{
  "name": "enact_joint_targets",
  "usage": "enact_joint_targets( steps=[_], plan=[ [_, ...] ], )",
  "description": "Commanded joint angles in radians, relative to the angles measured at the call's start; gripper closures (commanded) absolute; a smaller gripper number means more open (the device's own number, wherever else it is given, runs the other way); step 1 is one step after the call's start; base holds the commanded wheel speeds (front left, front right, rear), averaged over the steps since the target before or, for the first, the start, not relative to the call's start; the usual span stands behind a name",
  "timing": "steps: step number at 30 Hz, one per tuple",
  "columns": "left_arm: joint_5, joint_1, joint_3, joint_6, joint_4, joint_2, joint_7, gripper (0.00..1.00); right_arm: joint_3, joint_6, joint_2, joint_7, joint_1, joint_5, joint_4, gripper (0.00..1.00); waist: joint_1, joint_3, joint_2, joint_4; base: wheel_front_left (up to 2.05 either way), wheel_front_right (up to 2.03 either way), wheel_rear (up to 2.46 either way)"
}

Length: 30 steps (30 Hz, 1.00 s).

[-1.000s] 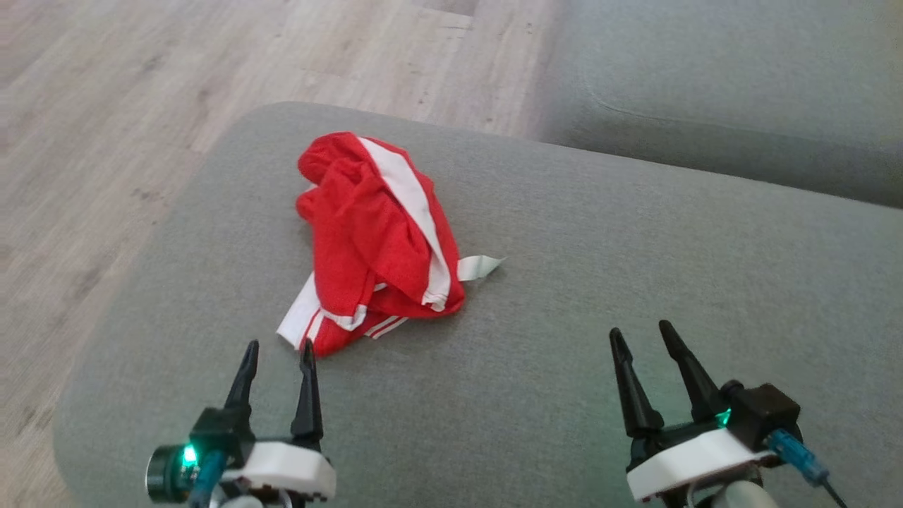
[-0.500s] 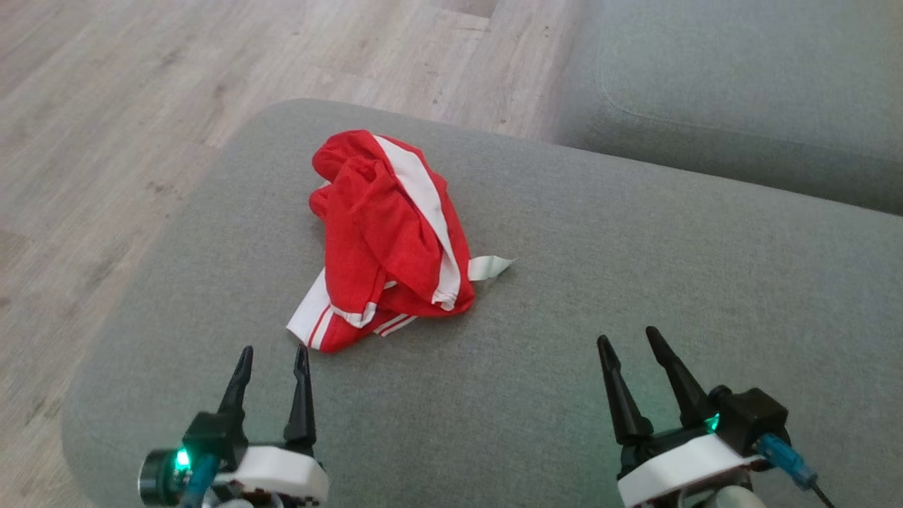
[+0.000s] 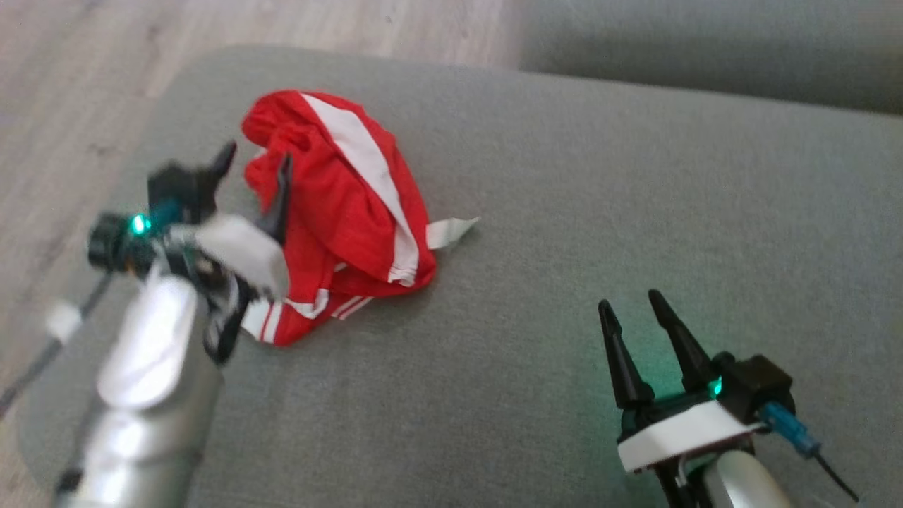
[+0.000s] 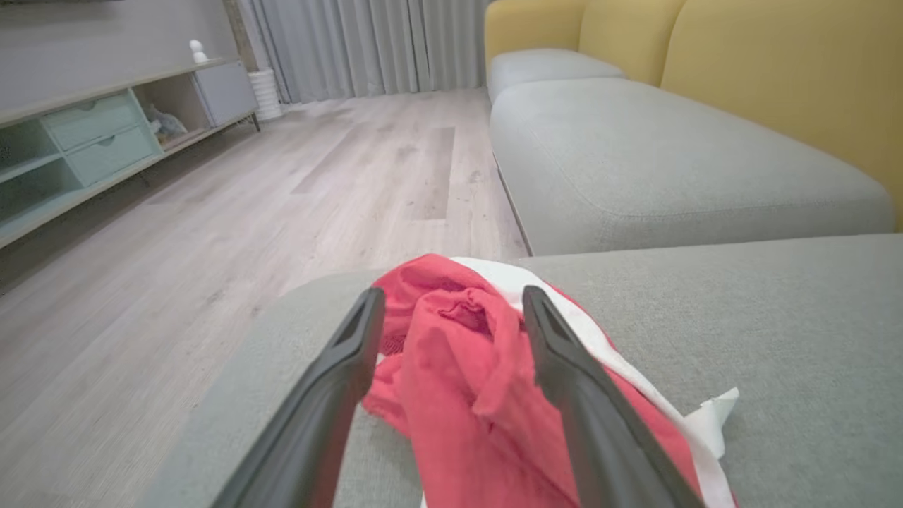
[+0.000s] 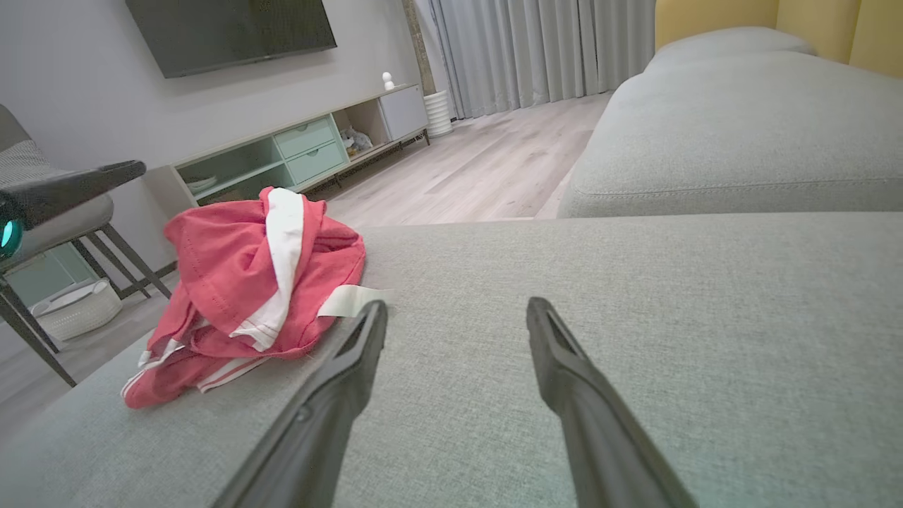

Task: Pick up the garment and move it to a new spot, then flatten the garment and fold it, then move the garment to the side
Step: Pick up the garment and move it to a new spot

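While both grippers stand wide open, neither has hold of anything. L gripper is at the red garment w/ white stripes. The crumpled heap lies between & just ahead of its fingers, w/ one finger over the cloth and the other beside the heap's edge. Touching or not, can't tell. R gripper is above bare grey sofa cushion, garment well apart, ahead & to its left. Wood floor is off L gripper's left side.
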<state>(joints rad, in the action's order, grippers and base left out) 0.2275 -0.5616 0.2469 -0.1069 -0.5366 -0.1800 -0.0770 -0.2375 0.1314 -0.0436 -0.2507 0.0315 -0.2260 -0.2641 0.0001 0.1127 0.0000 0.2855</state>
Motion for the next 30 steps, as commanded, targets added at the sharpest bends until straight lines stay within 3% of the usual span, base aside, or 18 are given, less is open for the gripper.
enact_joint_targets(
  steps=[1,8,15,16,17,18,30],
  plan=[
    [0.01,-0.085,-0.018,-0.008,0.012,-0.048,-0.038,0.0,-0.024,-0.001,-0.007,-0.011,0.052,0.009,0.036,0.0,-0.0001,0.066,0.0,-0.046,0.0,0.0,0.0],
    [0.093,-0.264,0.042,-0.023,-0.128,-0.098,-0.269,0.0,-0.026,-0.001,-0.007,-0.011,0.101,0.007,0.036,0.0,-0.0001,0.149,0.0,-0.095,0.0,0.0,0.0],
    [0.126,-0.324,0.069,-0.023,-0.271,-0.124,-0.348,0.0,-0.033,-0.001,-0.007,-0.011,0.121,-0.002,0.031,0.0,-0.0001,0.167,0.0,-0.13,0.0,0.0,0.0],
    [0.128,-0.326,0.071,-0.023,-0.282,-0.125,-0.343,0.22,-0.032,-0.001,-0.007,-0.011,0.121,-0.003,0.031,0.0,-0.0001,0.165,0.0,-0.133,0.0,0.0,0.0],
    [0.13,-0.328,0.07,-0.023,-0.29,-0.126,-0.331,0.86,-0.032,-0.001,-0.007,-0.011,0.122,-0.004,0.03,0.0,-0.0001,0.164,0.0,-0.136,0.0,0.0,0.0],
    [0.131,-0.33,0.072,-0.024,-0.295,-0.127,-0.315,1.0,-0.031,-0.001,-0.007,-0.011,0.122,-0.005,0.029,0.0,-0.0001,0.161,0.0,-0.138,0.0,0.0,0.0],
    [0.16,-0.368,0.064,-0.024,-0.216,-0.12,0.02,1.0,-0.02,-0.001,-0.007,-0.011,0.094,-0.007,0.015,0.0,-0.0001,0.058,0.0,-0.126,0.0,0.0,0.0]
  ],
)
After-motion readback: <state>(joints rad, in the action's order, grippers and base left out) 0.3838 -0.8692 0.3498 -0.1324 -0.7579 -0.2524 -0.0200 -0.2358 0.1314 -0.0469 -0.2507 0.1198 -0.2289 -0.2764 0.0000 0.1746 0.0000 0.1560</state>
